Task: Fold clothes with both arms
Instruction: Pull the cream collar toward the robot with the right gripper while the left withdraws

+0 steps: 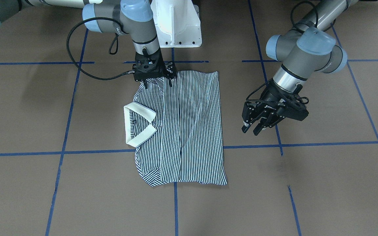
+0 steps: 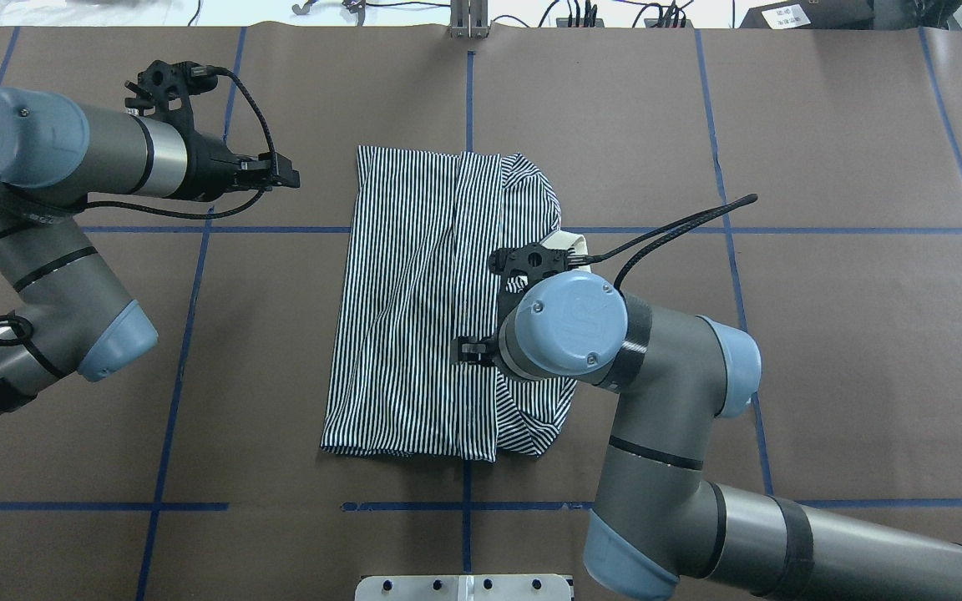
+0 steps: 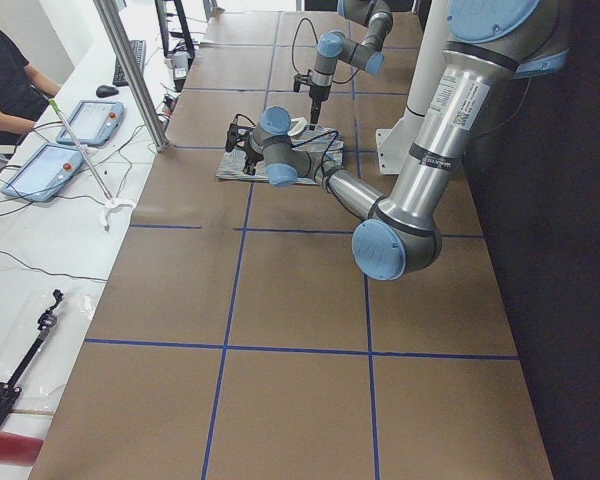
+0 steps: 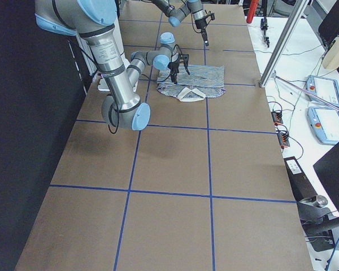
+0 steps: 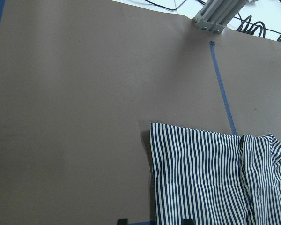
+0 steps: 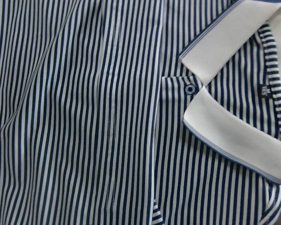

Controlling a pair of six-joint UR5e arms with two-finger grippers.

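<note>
The striped polo shirt lies flat on the brown table, its sides folded inward and its cream collar facing up. My right gripper points straight down at the shirt's edge nearest the robot base, fingers spread open just above the cloth. In the overhead view its own wrist hides it. The right wrist view shows only stripes and the collar with a small button. My left gripper hovers open beside the shirt, clear of it; its two fingertips show apart above the bare table.
Blue tape lines grid the brown table. The white pedestal base stands just behind the shirt. A person sits at a side bench with tablets. An aluminium post stands at the table's edge.
</note>
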